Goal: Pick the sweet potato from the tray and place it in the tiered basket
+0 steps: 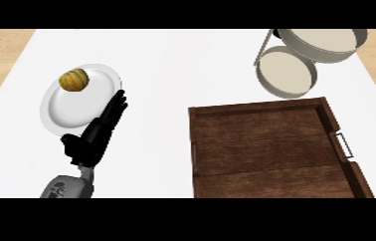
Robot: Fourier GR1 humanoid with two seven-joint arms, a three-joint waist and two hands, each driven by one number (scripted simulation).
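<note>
A dark wooden tray lies at the lower right of the white counter, and only bare wood shows inside it. No sweet potato is visible in this view. The tiered basket stands at the upper right, with two round cream tiers in grey rims, both bare inside. My left hand shows at the lower left, open, its straight fingers pointing up and lying over the right edge of a white plate. It holds nothing. My right hand does not show.
A round yellow-brown fruit sits on the upper part of the white plate, to the left of my left fingertips. White countertop runs between the plate and the tray. A metal handle sticks out of the tray's right side.
</note>
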